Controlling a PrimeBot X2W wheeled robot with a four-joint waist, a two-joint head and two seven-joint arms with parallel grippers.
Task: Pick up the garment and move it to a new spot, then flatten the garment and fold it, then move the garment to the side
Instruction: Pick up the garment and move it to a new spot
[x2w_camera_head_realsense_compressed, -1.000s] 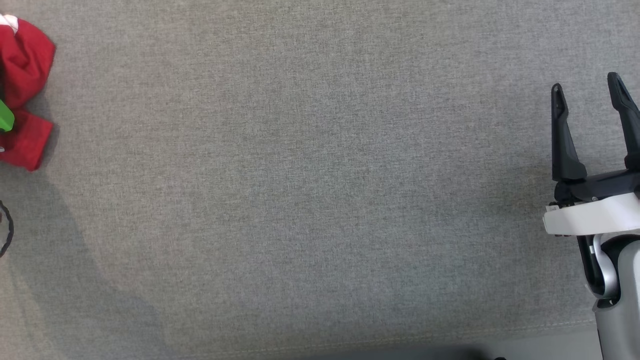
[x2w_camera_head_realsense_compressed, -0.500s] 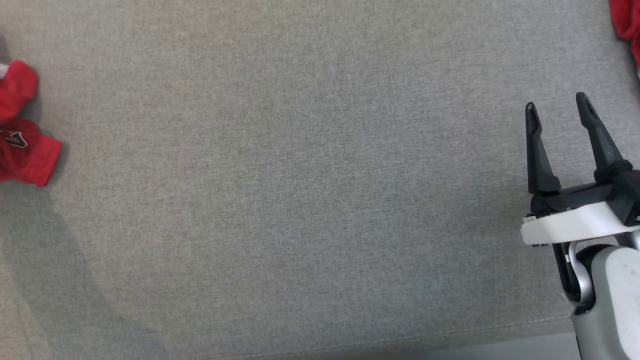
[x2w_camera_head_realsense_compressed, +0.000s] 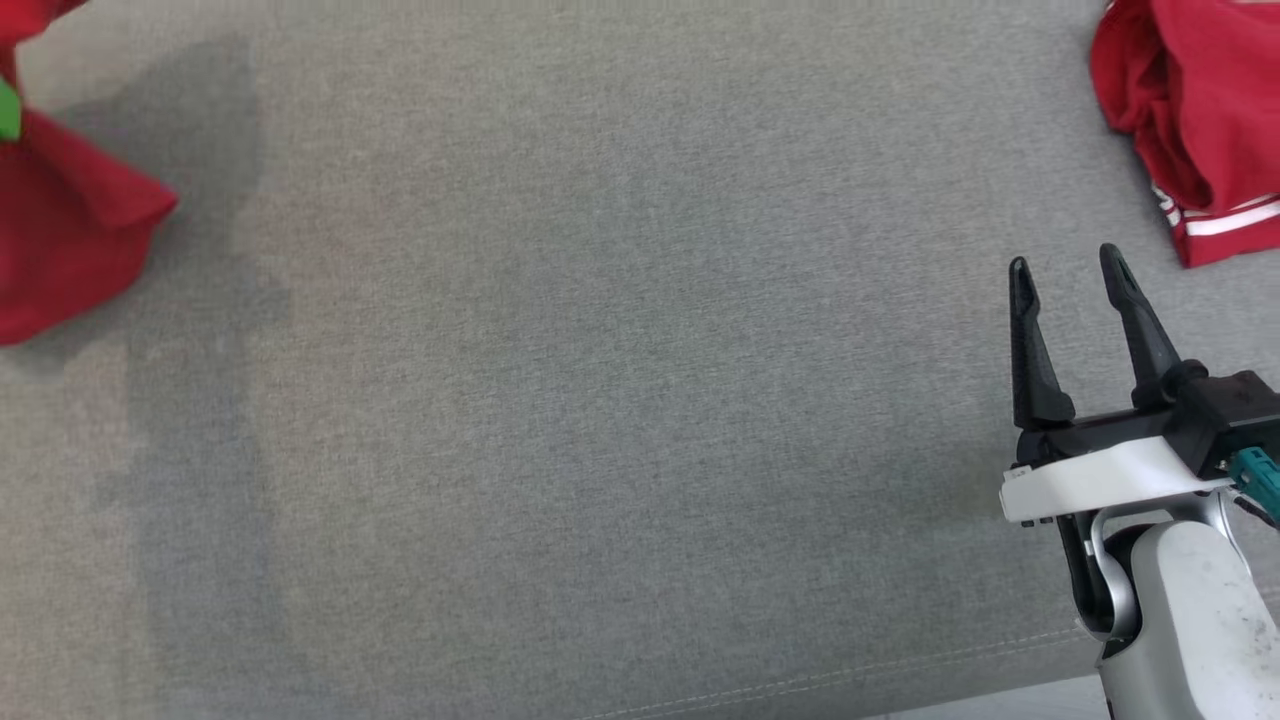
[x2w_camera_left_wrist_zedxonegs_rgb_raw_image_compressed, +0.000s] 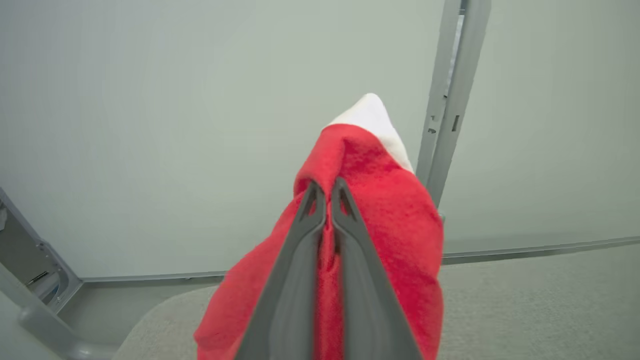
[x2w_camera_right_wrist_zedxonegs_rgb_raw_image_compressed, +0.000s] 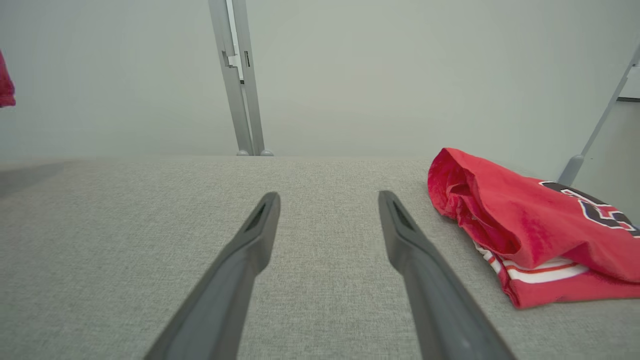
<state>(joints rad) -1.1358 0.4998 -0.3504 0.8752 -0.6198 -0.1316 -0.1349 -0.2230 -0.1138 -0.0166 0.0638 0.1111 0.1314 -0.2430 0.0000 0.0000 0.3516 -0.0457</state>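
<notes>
The left end effector (x2w_camera_left_wrist_zedxonegs_rgb_raw_image_compressed: 327, 192), spread wide a second ago, is now clamped shut on a fold of the red garment (x2w_camera_left_wrist_zedxonegs_rgb_raw_image_compressed: 395, 220), with a white-trimmed tip poking up past its fingertips. In the head view the cloth hangs in a cone at the far left edge and throws a broad shadow on the grey fabric worktop (x2w_camera_head_realsense_compressed: 600, 400), where a second ago it lay crumpled. Whether its lowest hem is clear of the surface I cannot tell. The head camera has also swung, so much of the shift across that view is the camera's own.

I judge the pick-up is made and the carry to a new spot comes next; flattening, folding and setting aside are all still to do.

The right end effector (x2w_camera_head_realsense_compressed: 1065, 260) hovers open and empty over the worktop at the lower right. Just beyond it, and apart from it, lies a second red jersey (x2w_camera_head_realsense_compressed: 1200, 100) with white stripes, bunched up. The middle of the worktop offers room, so that jersey only matters if the cloth is spread far to the right. A grey metal post (x2w_camera_left_wrist_zedxonegs_rgb_raw_image_compressed: 450, 100) stands behind
</notes>
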